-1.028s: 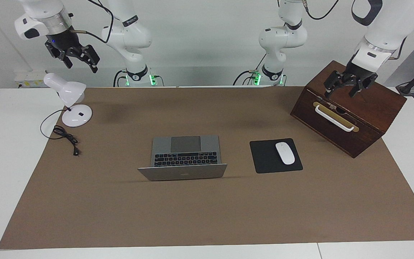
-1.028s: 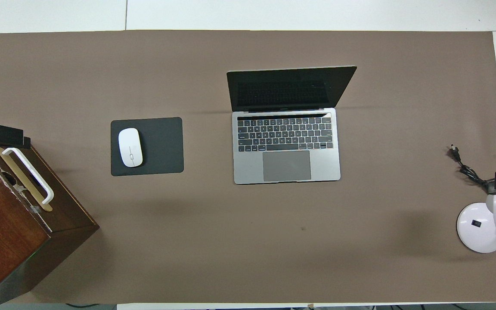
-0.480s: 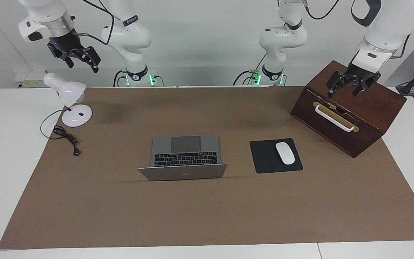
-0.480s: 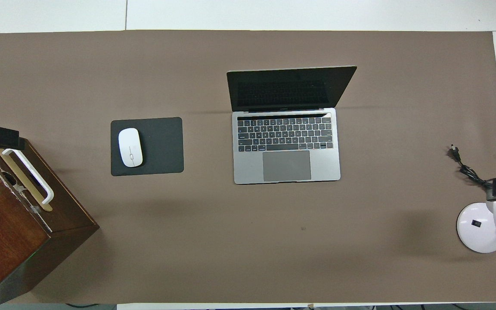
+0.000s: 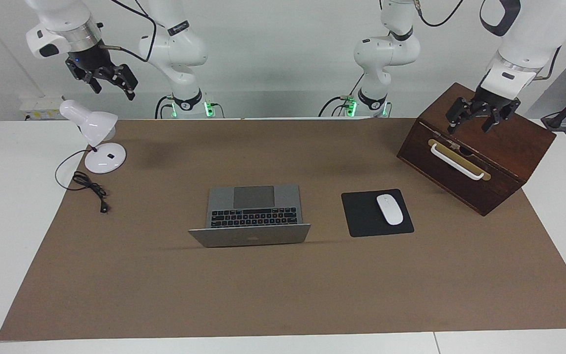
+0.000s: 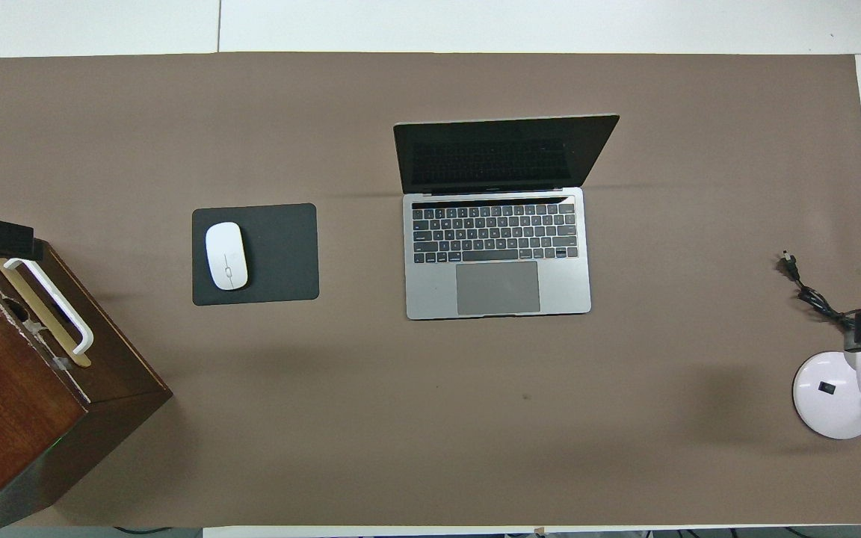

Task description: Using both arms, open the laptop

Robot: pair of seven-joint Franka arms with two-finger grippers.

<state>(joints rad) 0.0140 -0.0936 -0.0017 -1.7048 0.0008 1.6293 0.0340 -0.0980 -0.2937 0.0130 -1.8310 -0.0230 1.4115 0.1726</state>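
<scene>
One laptop [image 5: 252,216] lies lid-up mid-mat, well away from both my pincers. My left gripper [image 5: 477,118], spread, hangs over one wooden box [image 5: 479,147]; my right gripper [image 5: 107,81], seemingly spread, over one lamp [image 5: 94,135].

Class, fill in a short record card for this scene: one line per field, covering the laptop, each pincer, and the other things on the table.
Laptop: open, lid raised, keyboard toward the robots.
Left pincer: open, empty, over the wooden box.
Right pincer: open, empty, above the desk lamp.
Mouse: on the mouse pad, beside the laptop toward the left arm's end.
Task state: laptop already open, untouched by either arm.
</scene>
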